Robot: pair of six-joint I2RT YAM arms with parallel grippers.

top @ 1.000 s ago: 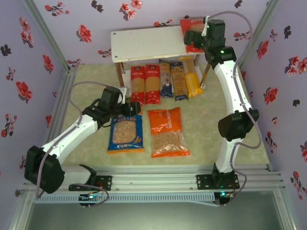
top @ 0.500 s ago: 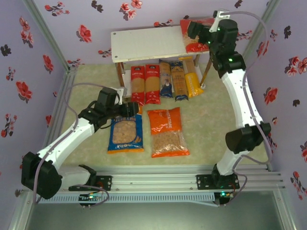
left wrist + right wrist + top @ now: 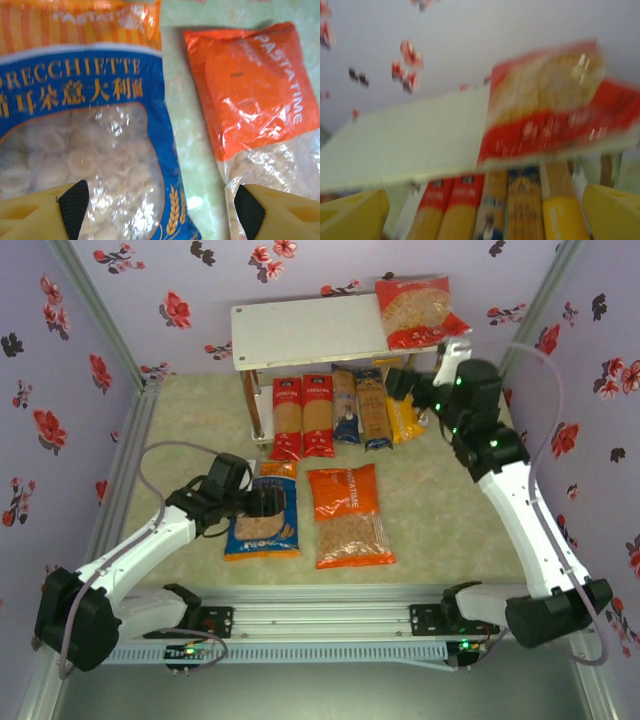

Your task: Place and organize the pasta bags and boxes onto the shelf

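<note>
**A:** What is different from 1 second ago?

**B:** The right gripper [image 3: 402, 382] has come back off the shelf [image 3: 300, 330]. It was over the right end of the top board. Now it hangs in front of the shelf, with its fingers apart and nothing between them.

**A:** And the red bag?

**B:** The red bag [image 3: 415, 312] lies flat on the right end of the top board, free of the gripper. I judge that 1 of the 3 bags is placed, though its right side may reach past the board's edge.

**A:** What about the left side?

**B:** The left gripper [image 3: 160, 210] has sunk toward the blue bag [image 3: 262, 522]. That bag lies on the table [image 3: 440, 510], just beside the orange bag [image 3: 350, 518]. The fingers are spread wide and are not clamped on anything.

**A:** And the packs?

**B:** The 5 spaghetti packs [image 3: 340, 410] have not moved. They lie side by side under the top board. The blue bag looks like the next pick.
</note>
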